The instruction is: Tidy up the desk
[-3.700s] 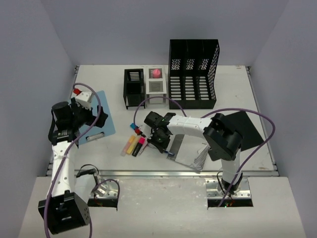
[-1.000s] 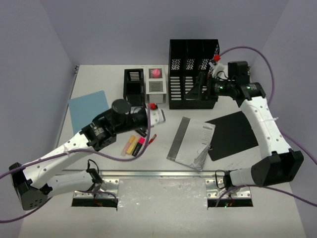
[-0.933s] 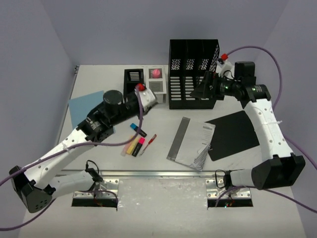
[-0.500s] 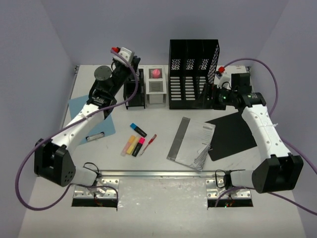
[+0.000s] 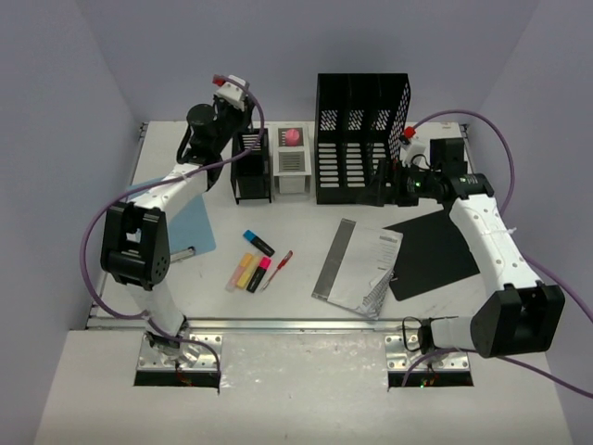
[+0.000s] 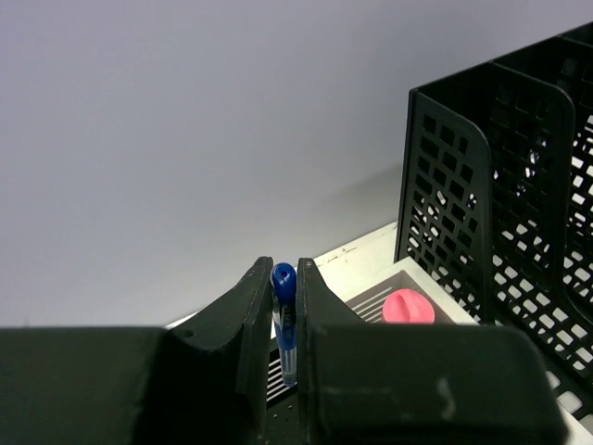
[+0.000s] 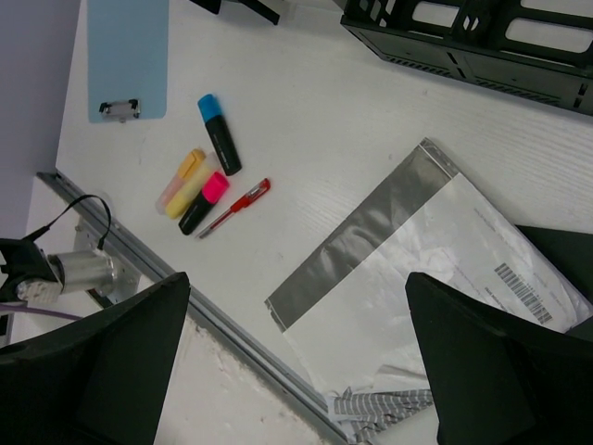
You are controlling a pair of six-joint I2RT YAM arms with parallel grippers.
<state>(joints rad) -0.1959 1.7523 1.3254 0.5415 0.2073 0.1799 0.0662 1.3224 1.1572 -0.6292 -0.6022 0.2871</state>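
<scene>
Red pen (image 7: pixel 233 208), pink highlighter (image 7: pixel 204 201) on desk (image 7: pixel 306 120)

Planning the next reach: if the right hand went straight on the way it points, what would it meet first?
The right hand would probably meet the mailing bag on the desk; depth is unclear.

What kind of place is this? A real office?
Probably a robot test cell staged as an office desk, not a real office: the white desk sits between pale lilac walls, two arms are mounted by a metal rail, and it carries a black file rack and highlighters.
</scene>
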